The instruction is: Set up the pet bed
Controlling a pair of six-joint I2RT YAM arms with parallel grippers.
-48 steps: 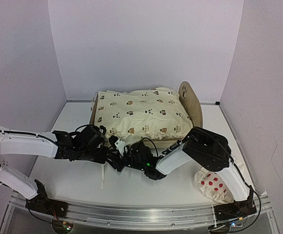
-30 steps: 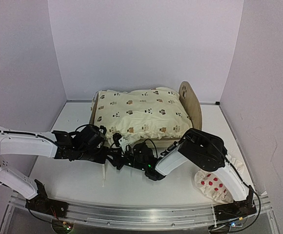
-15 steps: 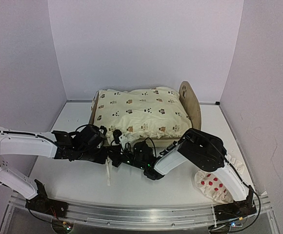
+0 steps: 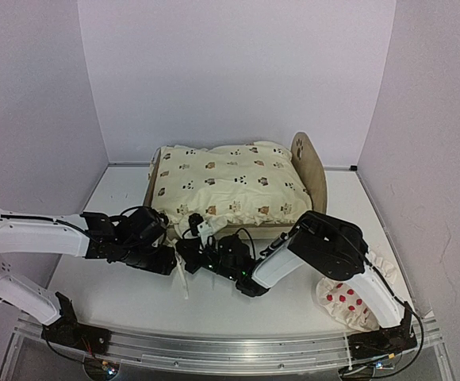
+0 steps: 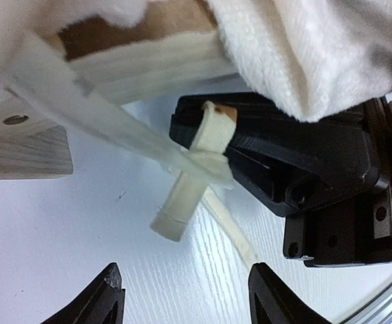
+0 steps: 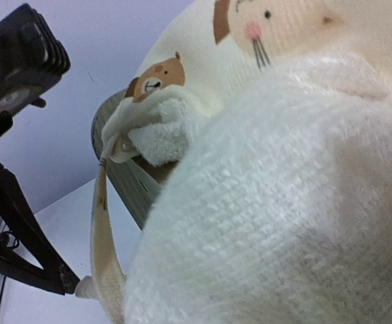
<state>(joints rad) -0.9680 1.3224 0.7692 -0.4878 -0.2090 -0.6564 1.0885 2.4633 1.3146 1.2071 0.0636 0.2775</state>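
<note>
Surface: white table [image 4: 115, 202], faint wood-grain lines up close, matte. Ribbed aluminium rail [image 4: 230, 346] along its near edge. Plain pale lavender walls [image 4: 230, 71] close in the back and both sides.

Pet bed [image 4: 311, 168]: centre-rear of the table, long side facing the arms. Light plywood, visible grain; the rounded end board on the right shows paw-print cutouts. A screw head sits in the near rail in the left wrist view.

Cream animal-print cushion [image 4: 230, 186]: fills the frame and bulges over its near edge. Printed smooth fabric on top, nubbly white terry underneath.

Cream tie strap [image 5: 182, 202]: flat woven ribbon, knotted, trailing off the cushion's near corner down to the table.

Red-dotted white pillow [image 4: 346, 302]: crumpled, near right, well apart from the bed.

Left gripper [image 5: 182, 304]: fingers spread wide, nothing between them, low over the table just below the knot.

Right gripper [image 5: 203, 135]: black jaws closed tight, pinching the strap's end beside the bed's near rail.
</note>
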